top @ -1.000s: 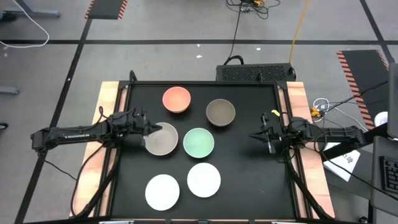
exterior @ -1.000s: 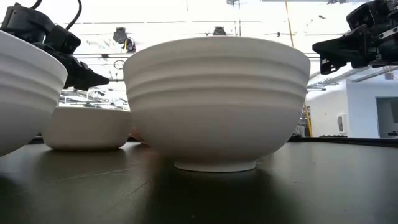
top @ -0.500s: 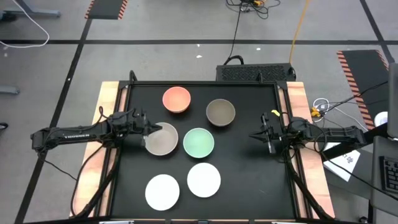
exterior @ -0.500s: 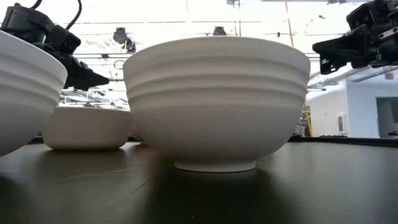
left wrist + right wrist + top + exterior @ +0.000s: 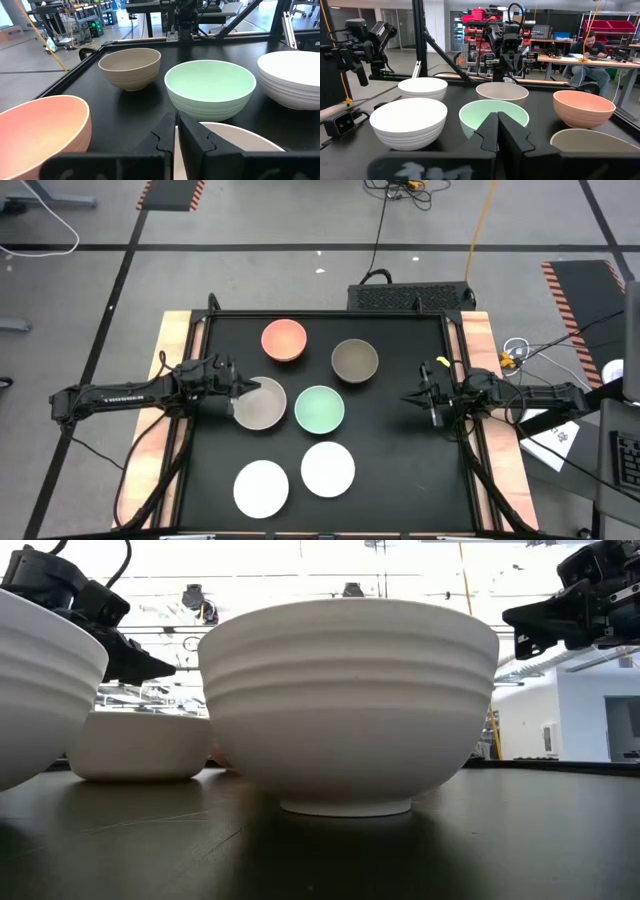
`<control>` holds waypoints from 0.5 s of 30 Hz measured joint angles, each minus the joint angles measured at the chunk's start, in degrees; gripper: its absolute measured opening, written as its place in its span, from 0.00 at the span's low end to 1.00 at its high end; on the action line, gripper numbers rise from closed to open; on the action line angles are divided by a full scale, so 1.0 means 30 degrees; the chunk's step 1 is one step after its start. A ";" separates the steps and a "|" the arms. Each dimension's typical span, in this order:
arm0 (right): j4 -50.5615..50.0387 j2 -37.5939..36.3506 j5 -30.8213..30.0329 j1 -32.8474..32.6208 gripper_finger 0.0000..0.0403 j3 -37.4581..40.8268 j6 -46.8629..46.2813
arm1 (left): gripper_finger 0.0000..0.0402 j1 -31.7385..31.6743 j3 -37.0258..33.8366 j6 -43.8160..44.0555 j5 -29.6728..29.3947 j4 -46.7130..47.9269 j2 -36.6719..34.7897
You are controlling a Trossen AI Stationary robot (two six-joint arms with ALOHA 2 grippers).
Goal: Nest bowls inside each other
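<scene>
A: Where's everything? Quick.

B: Six bowls, all apart on the black table, none nested yet. Salmon-orange round shallow bowl at the far side; olive-grey round bowl beside it, twd the right arm; beige-grey round bowl in the middle row w/ the mint green round bowl just next to it; two white round bowls at the near edge, one on the left arm's side, the other next to it.

A: Arms?

B: Left gripper hovers above the rim of the beige-grey bowl; in its wrist view the fingers look pressed together over that rim; the rim is under them, not pinched btwn them. Right gripper waits near the table's right edge, well apart from any bowl; its fingers look closed, nothing held.

A: So which step?

B: I'd say none yet: the beige-grey bowl isn't being taken; task not begun.

A: Next move needs?

B: Probably a firm pinch on the rim, a lift clear of the table, then carry over the mint green bowl & lower it centred; bowls are similar in size, so off-centre it may perch on the rim, not seat.
</scene>
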State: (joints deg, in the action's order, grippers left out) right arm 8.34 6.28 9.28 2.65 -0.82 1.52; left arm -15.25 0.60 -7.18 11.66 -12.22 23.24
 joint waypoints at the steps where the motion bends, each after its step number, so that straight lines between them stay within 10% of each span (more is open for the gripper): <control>1: 0.0000 0.0000 0.0000 0.0000 0.00 0.0004 0.0000 | 0.06 0.0004 0.0004 0.0000 0.0000 -0.0004 0.0000; 15: 0.0189 0.0000 0.0000 0.0003 0.00 0.0005 -0.0284 | 0.06 0.0007 0.0001 0.0000 0.0001 -0.0004 0.0000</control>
State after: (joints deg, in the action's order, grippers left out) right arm 8.91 6.28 9.28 2.66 -0.80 0.67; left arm -15.23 0.60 -7.18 11.66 -12.23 23.24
